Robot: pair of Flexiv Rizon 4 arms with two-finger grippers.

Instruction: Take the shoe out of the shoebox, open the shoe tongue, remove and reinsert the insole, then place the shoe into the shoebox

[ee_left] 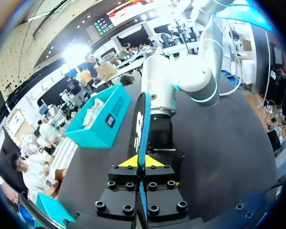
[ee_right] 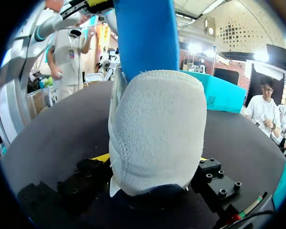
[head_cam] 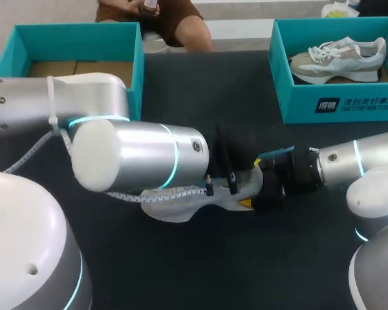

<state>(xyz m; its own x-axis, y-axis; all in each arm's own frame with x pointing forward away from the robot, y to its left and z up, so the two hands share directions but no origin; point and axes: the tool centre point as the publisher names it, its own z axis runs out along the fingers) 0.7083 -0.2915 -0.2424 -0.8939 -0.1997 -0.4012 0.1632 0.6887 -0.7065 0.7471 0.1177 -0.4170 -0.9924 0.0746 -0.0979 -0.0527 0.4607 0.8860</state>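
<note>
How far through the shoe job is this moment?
Done: the shoe is out on the table, heel clamped in the right hand. In hand: the left hand pinches the blue insole, standing up out of the shoe; coming out or going back, I cannot tell. Left: seating the insole and returning the shoe to the empty shoebox.

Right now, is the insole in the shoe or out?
Not seated: the insole sticks up above the shoe heel, held by the left gripper; lower end hidden.
</note>
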